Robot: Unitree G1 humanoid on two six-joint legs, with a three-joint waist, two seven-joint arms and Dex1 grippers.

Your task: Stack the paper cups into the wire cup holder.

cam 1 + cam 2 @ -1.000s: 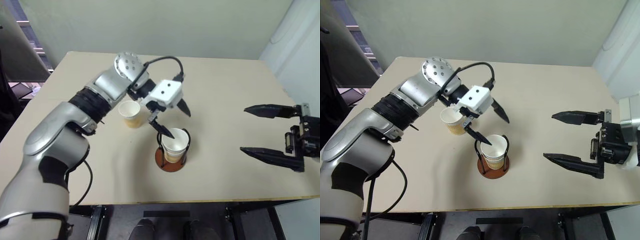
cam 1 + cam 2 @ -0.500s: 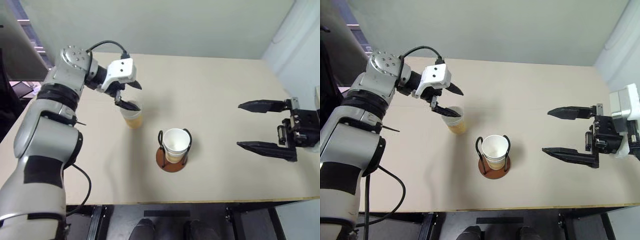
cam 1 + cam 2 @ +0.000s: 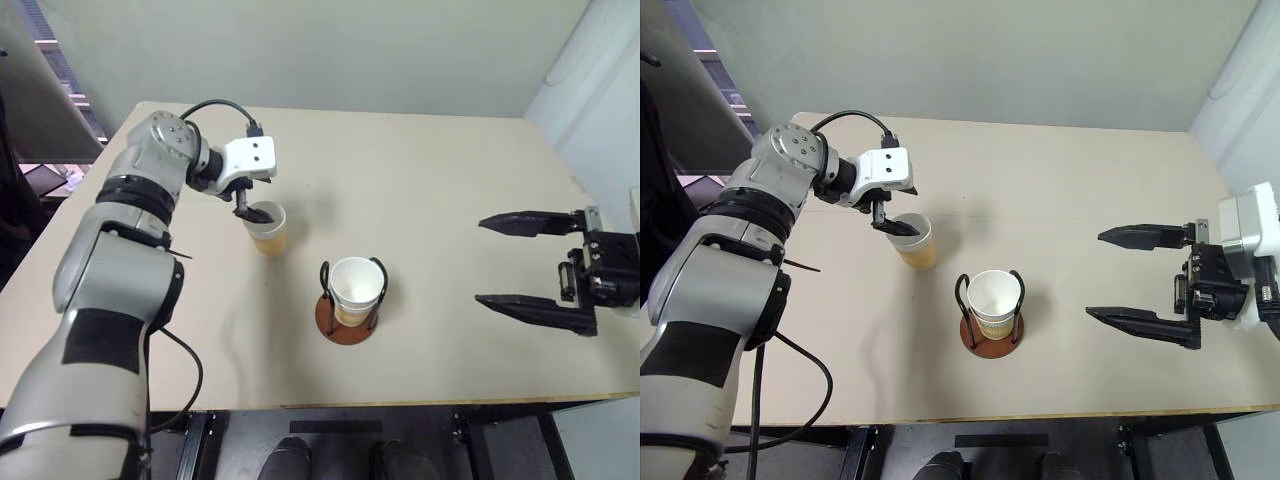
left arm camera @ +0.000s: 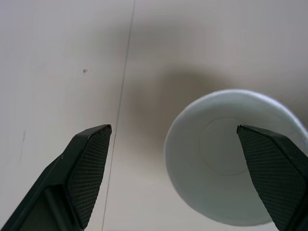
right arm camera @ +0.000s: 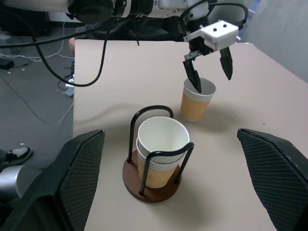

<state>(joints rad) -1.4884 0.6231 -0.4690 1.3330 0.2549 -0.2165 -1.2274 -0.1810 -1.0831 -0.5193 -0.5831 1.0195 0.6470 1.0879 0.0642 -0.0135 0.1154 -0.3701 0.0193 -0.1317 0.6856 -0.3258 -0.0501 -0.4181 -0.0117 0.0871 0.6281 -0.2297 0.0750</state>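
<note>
Nearest the desk's [image 3: 450,150] front edge, roughly midway along it, stood the wire cup holder [image 3: 347,322], a round rust-brown disc with thin black wire loops rising upright. Two tapered paper cups [image 3: 354,290], white inside with tan-yellow walls, sat nested in it, upright, one rim showing just below the other in the right wrist view.

Off toward the desk's right edge, the right gripper [image 3: 535,262] hung above the surface, its two black fingers spread wide with nothing between them, well apart from the holder.

Farther back and toward the left edge, a third paper cup [image 3: 267,229] of the same kind stood upright on the bare desk. The left gripper [image 3: 896,208] hung over it with fingers wide apart, gripping nothing; one finger dipped at the cup's white mouth, the other stood outside its rim.
</note>
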